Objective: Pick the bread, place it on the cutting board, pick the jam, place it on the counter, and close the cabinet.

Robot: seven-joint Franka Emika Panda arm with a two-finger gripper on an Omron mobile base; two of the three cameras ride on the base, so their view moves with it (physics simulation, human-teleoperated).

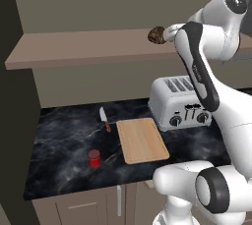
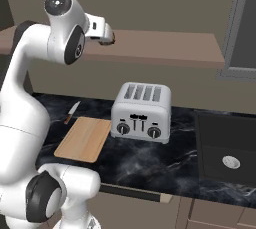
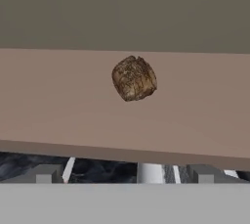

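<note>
bread [image 3: 134, 78]: sits on the cabinet [image 1: 83, 47] shelf board, straight ahead of the gripper [image 3: 124, 173] along its approach axis, slightly above centre in the hand view; clear gap between them, no contact
gripper: fingertips [image 3: 48, 173] spread wide, nothing held; gap looks wider than the loaf
bread shape: lumpy, near-round, no clear long axis, so jaw orientation probably matters little; rough mottled dark-brown crust
shelf: flat matte brown board, beige back wall behind; loaf sits mid-depth
next move (judgement): advance straight in, centre the loaf between the fingers, close
cutting board [image 1: 142, 140]: pale wood, rounded corners, flat on the counter [image 1: 64, 140] below, bare
jam [image 1: 94, 158]: red jar, upright on the counter, left of the board, already out of the cabinet
nearby: knife [image 1: 104, 119] beside the board's far left corner; toaster [image 1: 179, 102] right of the board
risk (judgement): round crust may roll if a finger clips it
</note>
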